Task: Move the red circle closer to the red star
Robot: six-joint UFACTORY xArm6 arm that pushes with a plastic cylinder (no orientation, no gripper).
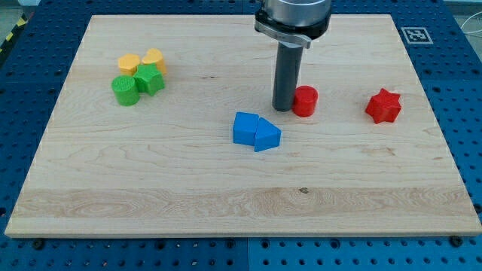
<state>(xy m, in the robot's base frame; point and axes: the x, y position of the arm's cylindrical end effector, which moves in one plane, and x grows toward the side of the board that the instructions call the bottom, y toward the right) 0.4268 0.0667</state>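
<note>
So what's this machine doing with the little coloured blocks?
I'm a robot arm pushing blocks across a wooden board with a dark rod. My tip sits right against the red circle, on its side toward the view's left. The red star lies apart, further toward the view's right, so a push that way would bring them closer. The blue, green and yellow blocks aren't being touched.

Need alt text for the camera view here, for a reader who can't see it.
My tip sits against the red circle on its left in the view, with the red star farther right on the wooden board. Two blue blocks touch near the centre; two yellow blocks and two green blocks cluster at upper left.
</note>
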